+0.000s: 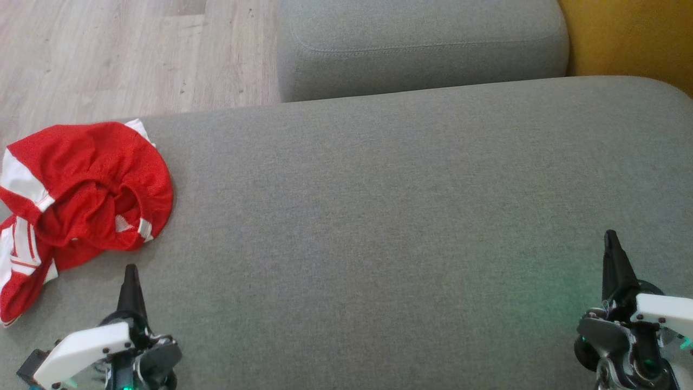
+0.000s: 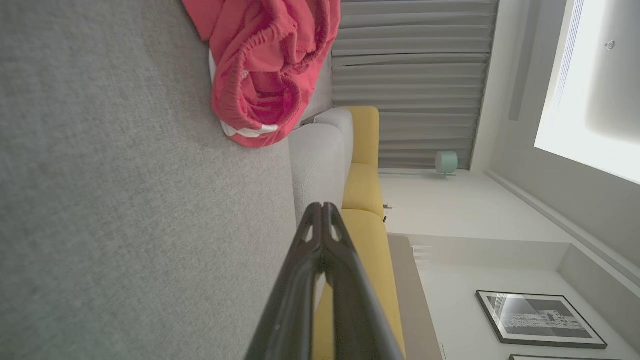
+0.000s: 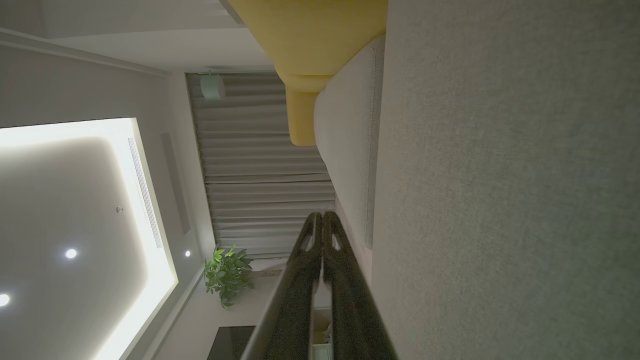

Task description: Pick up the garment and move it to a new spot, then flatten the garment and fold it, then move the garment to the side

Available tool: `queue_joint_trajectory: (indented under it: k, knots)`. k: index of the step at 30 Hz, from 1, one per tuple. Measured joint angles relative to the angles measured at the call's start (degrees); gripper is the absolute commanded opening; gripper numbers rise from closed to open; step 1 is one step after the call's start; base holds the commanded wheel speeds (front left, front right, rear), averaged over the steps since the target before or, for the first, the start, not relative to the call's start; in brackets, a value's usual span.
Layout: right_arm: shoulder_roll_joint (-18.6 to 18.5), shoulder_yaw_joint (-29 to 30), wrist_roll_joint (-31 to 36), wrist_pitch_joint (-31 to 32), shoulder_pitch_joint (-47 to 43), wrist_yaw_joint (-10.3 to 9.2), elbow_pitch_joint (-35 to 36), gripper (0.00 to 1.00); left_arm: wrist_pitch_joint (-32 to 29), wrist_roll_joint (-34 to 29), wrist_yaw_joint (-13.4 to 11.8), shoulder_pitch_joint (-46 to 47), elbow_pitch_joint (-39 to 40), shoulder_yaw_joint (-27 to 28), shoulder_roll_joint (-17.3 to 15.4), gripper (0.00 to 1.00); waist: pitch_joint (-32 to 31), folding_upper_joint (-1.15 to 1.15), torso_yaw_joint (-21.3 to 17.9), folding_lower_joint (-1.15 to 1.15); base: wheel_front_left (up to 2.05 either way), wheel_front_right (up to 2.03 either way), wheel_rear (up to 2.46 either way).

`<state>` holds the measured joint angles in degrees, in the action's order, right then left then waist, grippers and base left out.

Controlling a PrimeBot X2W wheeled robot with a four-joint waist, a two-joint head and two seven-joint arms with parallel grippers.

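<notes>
- Your left fingers are closest to you, low on the left. They are pressed together and hold nothing.
- Your right fingers are low on the right. They are pressed together too, with nothing in them.
- The red garment lies in a bunched heap just ahead of your left fingers and a little to their left. It is not touching them. It sits at the left edge of the big grey cushion.
- I think the step now is the first pick-up, and nothing has been lifted yet.
- To do it well, spread the left fingers first, then go forward and to the left.
- Pinch a thick fold of the red cloth. Take care not to nip the grey cushion under it.
- Lift slowly, so the loose end near the edge does not drag or slip off.
- The wide bare part of the cushion in the middle looks like a good new spot.
- Farther away you see a smaller grey cushion, the wood floor and a yellow seat.
- Count: two pairs of fingers, one garment, two grey cushions, one yellow seat.
</notes>
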<state>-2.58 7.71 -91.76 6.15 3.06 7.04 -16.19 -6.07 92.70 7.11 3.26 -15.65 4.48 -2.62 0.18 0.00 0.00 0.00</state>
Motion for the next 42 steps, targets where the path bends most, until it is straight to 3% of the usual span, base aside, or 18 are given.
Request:
queue_joint_trajectory:
  k: [42]
  knots:
    - [0.00, 0.00, 0.00, 0.00, 0.00, 0.00, 0.00, 0.00, 0.00, 0.00, 0.00, 0.00, 0.00, 0.00, 0.00, 0.00, 0.00, 0.00, 0.00, 0.00, 0.00, 0.00, 0.00]
